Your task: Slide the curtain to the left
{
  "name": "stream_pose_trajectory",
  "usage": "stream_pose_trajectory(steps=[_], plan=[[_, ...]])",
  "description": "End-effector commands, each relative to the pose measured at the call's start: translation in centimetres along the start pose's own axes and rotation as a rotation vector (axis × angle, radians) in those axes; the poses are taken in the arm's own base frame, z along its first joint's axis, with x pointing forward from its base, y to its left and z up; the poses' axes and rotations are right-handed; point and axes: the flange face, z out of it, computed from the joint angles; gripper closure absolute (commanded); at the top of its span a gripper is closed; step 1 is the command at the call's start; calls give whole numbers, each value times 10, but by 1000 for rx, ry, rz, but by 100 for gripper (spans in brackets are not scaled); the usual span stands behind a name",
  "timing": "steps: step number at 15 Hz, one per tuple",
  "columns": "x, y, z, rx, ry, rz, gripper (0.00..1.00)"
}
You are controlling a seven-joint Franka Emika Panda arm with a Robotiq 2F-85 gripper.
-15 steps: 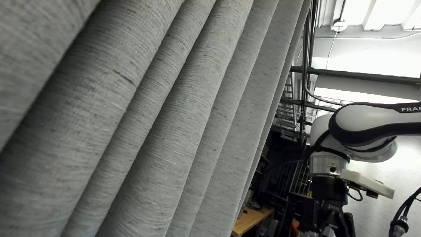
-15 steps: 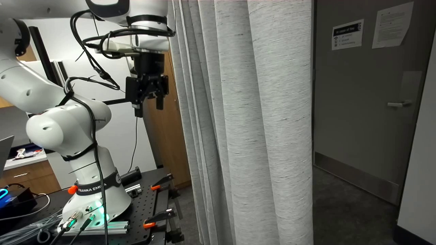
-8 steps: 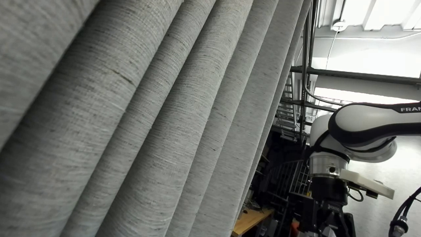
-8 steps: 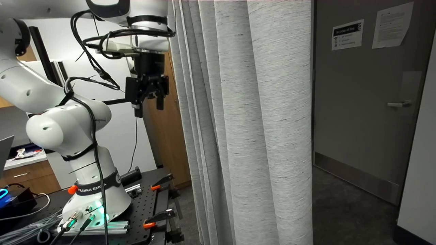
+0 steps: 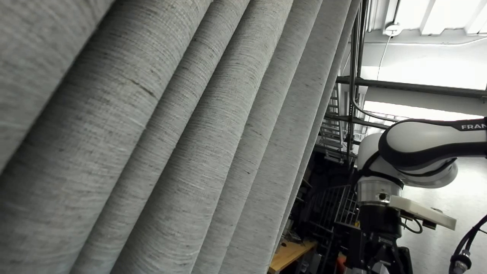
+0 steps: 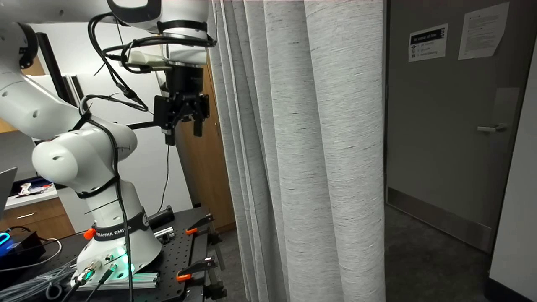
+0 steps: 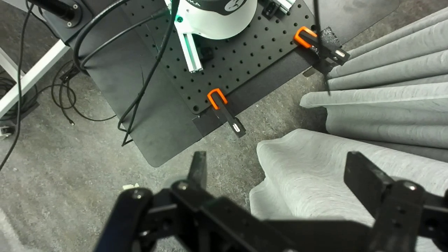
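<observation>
The curtain (image 5: 213,125) is light-grey woven fabric hanging in long deep folds. It fills much of an exterior view and hangs to the right of the arm in an exterior view (image 6: 319,147). In the wrist view the curtain (image 7: 315,164) is seen from above, its folds covering the right side. My gripper (image 6: 183,133) points down, open and empty, to the left of the curtain's far folds with no visible contact. In the wrist view the gripper (image 7: 276,154) has its fingers wide apart, with floor and curtain lower down between them. Its fingertips are cut off in an exterior view.
The arm stands on a black perforated table (image 6: 180,235) with orange clamps (image 7: 225,110) along its edge near the curtain. Loose cables (image 7: 150,77) hang by the arm. A wooden cabinet (image 6: 205,176) stands behind the gripper. A grey door (image 6: 444,138) lies beyond the curtain.
My gripper has barely moved in both exterior views in the last half second. The curtain looks unchanged.
</observation>
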Motion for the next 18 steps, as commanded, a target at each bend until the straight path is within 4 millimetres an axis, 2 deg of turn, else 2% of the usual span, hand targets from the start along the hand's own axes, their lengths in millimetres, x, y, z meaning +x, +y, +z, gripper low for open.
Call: stream_pose_trajectory(steps=[1,7,8,11,18], plan=[[0,0,-1,-1,-1,0,0],[1,-1,-1,13,20,0,0],[26,-4,-12,20,49,8,0],[42,-9,-21,58,158,3,0],[73,-18,-29,127,329,3,0]])
